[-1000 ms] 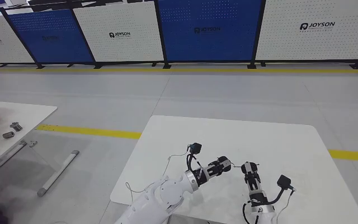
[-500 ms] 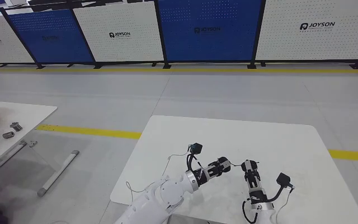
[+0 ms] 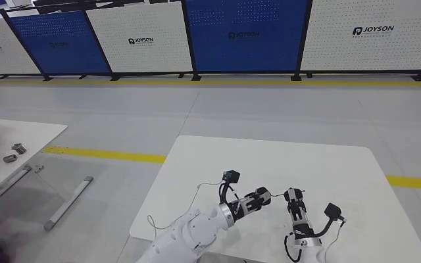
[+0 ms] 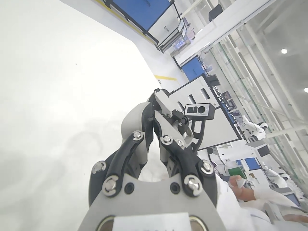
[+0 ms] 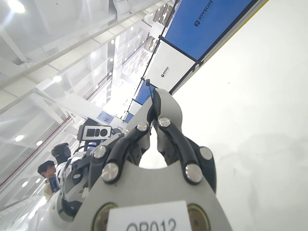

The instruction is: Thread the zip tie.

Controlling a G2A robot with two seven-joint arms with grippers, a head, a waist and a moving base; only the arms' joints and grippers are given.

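Both arms meet tip to tip over the near part of the white table (image 3: 263,154). My left gripper (image 3: 266,194) is shut, and its ribbed pads (image 4: 149,121) are pressed together, hiding what they pinch. My right gripper (image 3: 290,194) faces it a short way off. A thin black zip tie (image 3: 277,194) shows as a dark strand spanning the gap between them. In the right wrist view my right gripper (image 5: 154,100) is shut on the zip tie, whose small square head (image 5: 147,82) sticks out past the fingertips. The right gripper (image 4: 160,99) appears just beyond my left gripper (image 4: 152,111).
The table's far half and right side are bare. A second white table (image 3: 26,131) at far left carries small metal parts (image 3: 13,152). A grey bar (image 3: 69,202) lies on the floor between the tables. Blue and white panels (image 3: 243,36) fence the back.
Both arms shifted only slightly; the wrist cameras moved a few pixels. The grippers stay shut and close together with the strand between them.
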